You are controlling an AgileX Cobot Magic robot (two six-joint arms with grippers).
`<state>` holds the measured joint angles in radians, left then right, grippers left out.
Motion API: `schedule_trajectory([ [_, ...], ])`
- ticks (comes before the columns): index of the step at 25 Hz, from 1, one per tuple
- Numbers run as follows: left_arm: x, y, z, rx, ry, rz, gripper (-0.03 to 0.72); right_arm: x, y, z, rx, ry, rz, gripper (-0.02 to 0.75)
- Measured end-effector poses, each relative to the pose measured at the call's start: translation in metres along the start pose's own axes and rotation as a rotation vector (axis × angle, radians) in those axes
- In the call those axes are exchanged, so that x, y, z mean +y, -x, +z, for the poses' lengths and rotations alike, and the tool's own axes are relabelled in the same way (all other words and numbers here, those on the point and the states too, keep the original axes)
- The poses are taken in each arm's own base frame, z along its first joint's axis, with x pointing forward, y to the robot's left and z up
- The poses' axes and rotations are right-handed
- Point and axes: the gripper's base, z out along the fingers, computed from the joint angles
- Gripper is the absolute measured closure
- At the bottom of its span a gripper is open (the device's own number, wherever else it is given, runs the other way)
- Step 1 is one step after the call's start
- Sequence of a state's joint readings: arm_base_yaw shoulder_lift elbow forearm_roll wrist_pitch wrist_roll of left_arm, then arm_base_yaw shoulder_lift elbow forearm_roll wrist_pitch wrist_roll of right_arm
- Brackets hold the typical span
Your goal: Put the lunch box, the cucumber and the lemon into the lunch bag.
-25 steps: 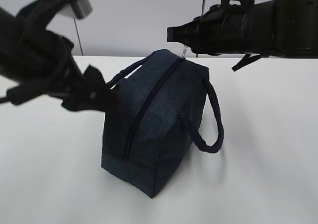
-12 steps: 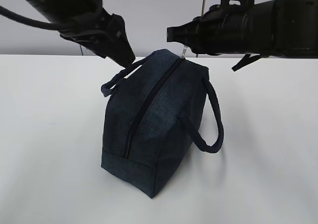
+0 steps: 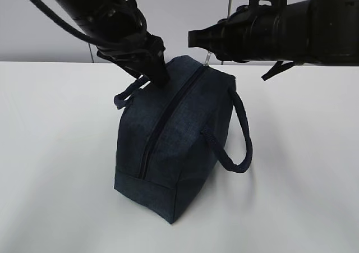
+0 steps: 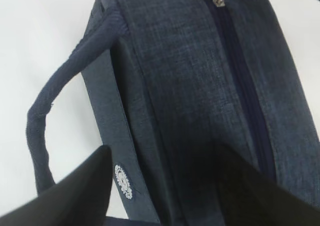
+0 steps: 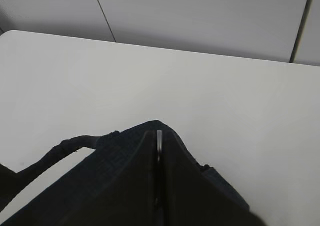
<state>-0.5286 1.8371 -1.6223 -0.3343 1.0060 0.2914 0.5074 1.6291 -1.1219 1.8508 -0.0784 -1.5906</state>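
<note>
Lunch bag (image 3: 174, 146) stands upright on the white table (image 3: 303, 174), near its middle, zipper (image 3: 168, 115) closed along the whole top seam. One loop handle (image 3: 130, 92) hangs on the left side, the other (image 3: 235, 138) droops on the right.

Left gripper (image 3: 159, 78) is down on the bag's upper left edge, tips at the fabric just above the left handle. In the left wrist view its two black fingers (image 4: 75, 196) sit spread apart, straddling the top panel of the bag beside the zipper tape (image 4: 245, 95); the small white emblem (image 4: 123, 182) shows on the side wall between them. Whether the pads actually touch the cloth is hard to read at this angle.

Right gripper (image 3: 208, 50) is level at the far end of the bag, clamped on the metal ring pull (image 5: 159, 141); the right wrist view shows both fingers pressed together with the silver pull between them.

Lunch box, cucumber and lemon: not in view.
</note>
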Motion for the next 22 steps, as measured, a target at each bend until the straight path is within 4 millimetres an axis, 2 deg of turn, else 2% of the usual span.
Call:
schedule_trajectory([
  [4,0.002,-0.001,0.012,0.022,-0.014,-0.009,0.253,0.0,0.0,0.0,0.0,0.0,0.0,0.738],
  [7,0.005,-0.001,0.02,0.039,-0.017,-0.015,0.318,0.0,0.0,0.0,0.0,0.0,0.0,0.738],
  [15,0.006,0.0,0.024,0.025,-0.016,-0.018,0.656,0.0,0.0,0.0,0.0,0.004,0.0,0.738],
  [17,0.006,0.0,0.024,0.025,-0.017,-0.012,0.686,0.0,0.0,0.0,0.0,0.004,-0.002,0.738],
  [22,0.006,0.0,0.024,0.031,-0.017,0.002,0.692,0.0,0.0,0.0,0.0,0.004,-0.014,0.738],
])
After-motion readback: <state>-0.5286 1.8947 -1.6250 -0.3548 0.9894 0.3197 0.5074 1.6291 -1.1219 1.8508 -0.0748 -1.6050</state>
